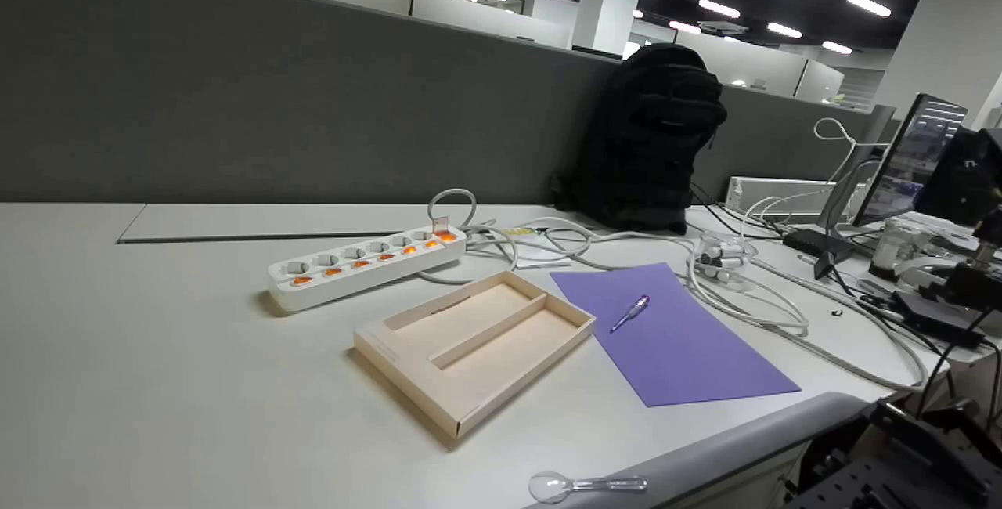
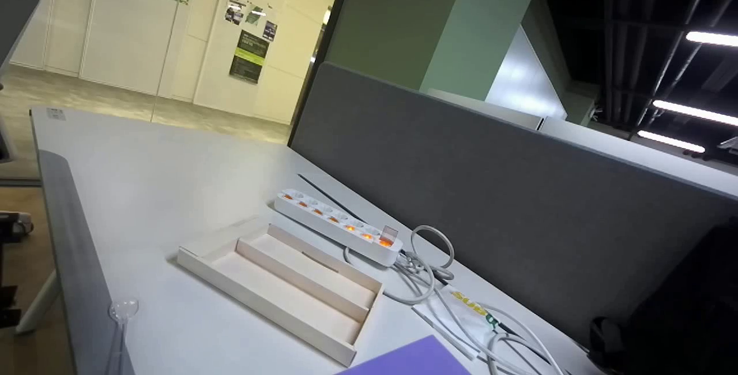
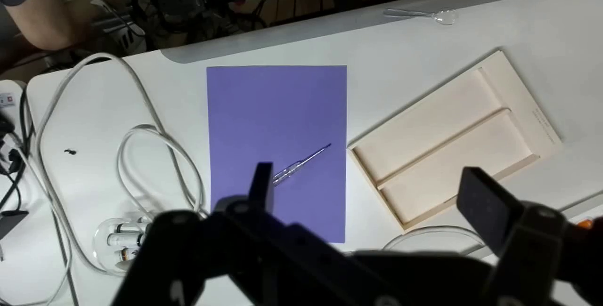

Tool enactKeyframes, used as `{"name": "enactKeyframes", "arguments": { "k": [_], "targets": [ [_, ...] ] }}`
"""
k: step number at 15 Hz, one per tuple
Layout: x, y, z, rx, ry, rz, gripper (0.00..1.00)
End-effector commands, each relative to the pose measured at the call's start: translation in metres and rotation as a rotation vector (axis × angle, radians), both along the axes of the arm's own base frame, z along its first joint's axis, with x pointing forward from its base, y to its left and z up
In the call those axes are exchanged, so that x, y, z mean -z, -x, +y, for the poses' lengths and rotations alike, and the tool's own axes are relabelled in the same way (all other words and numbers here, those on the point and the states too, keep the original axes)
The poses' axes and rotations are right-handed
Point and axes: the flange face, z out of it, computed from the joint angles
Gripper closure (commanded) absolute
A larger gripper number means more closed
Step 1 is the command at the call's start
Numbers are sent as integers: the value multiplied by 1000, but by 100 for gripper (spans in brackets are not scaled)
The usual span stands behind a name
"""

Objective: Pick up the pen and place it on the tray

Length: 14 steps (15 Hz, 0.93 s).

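One pen [image 1: 631, 312], one two-compartment tray [image 1: 477, 356]

The gripper [image 3: 366, 180] hides part of the purple sheet [image 3: 277, 108]; lettering [image 3: 543, 123] on the tray [image 3: 516, 94] is too small to read.

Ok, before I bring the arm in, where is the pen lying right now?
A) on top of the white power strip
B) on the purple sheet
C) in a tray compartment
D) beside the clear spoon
B: in an exterior view the pen lies on the purple sheet, outside the tray, and the wrist view agrees.
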Motion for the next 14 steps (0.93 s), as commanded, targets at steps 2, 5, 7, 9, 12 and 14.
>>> {"name": "enactKeyframes", "arguments": {
  "k": [2,5,7,9,12,14],
  "targets": [
    [0,0,0,0,0,1,0],
    [14,-5,-4,52,44,4,0],
    [32,-10,-10,104,81,5,0],
    [56,-17,-16,168,110,12,0],
    [97,-29,-21,298,156,1,0],
    [125,-37,-22,392,168,-7,0]
  ]
}}
